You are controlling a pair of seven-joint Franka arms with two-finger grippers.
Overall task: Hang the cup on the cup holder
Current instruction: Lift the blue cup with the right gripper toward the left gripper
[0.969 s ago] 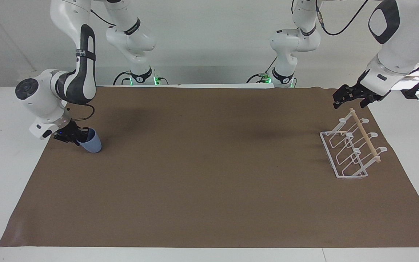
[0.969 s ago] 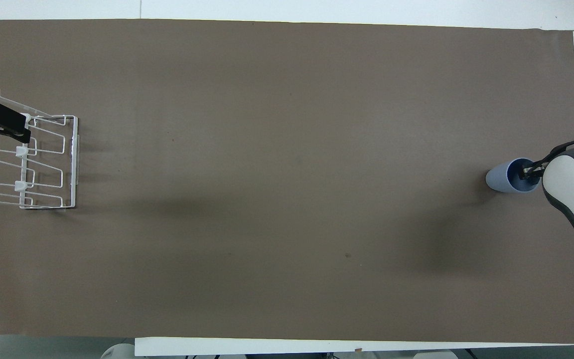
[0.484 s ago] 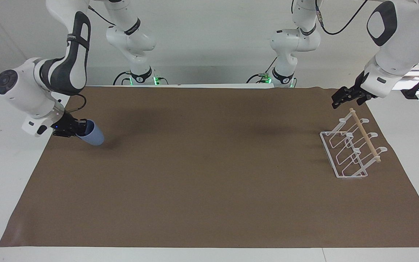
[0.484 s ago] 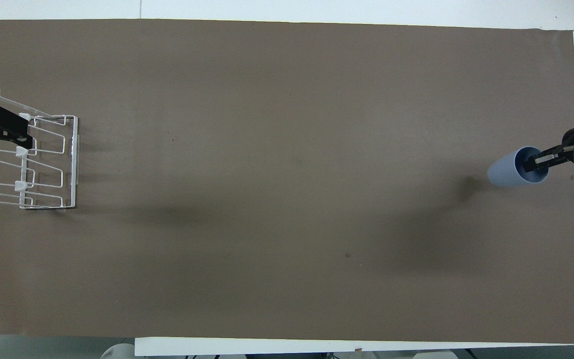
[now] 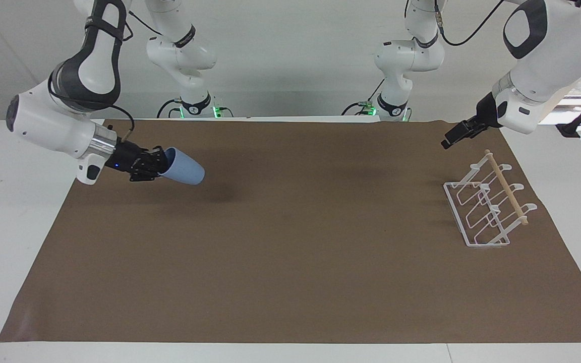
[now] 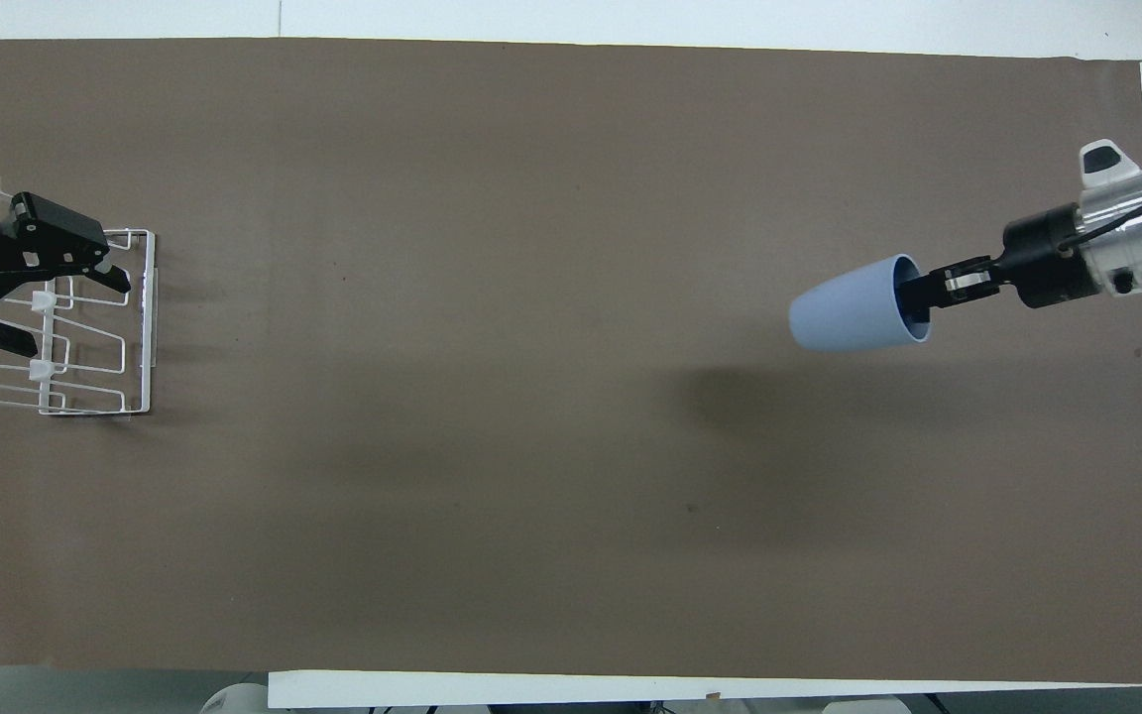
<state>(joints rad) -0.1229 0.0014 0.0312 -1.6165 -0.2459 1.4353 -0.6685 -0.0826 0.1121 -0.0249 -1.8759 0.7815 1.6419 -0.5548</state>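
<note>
The right gripper [image 5: 162,165] has lifted the cup [image 5: 183,173] clear of the mat [image 5: 290,282] within the last second; a second ago the cup hung low at the mat's edge at the right arm's end, mouth tilted up; now it lies on its side in the air, base pointing toward the left arm's end, its shadow detached beneath it; it has also travelled inward over the mat. The right gripper's fingers are closed on the cup's rim, one finger inside the mouth, as the overhead view shows at the cup [image 6: 854,317].

The holder [image 5: 487,204] stands unmoved at the left arm's end of the mat, dowel on top; no cup on it.

The left gripper [image 5: 454,136] has shifted from above the dowel's half farther from the robots only slightly, and is still over the holder; overhead its fingers [image 6: 115,281] stand spread, holding nothing.

Judgement: pick-up complete, carry begun; cup and holder remain well apart; the left gripper's open, raised posture suggests a handover in preparation; hanging not yet done.
</note>
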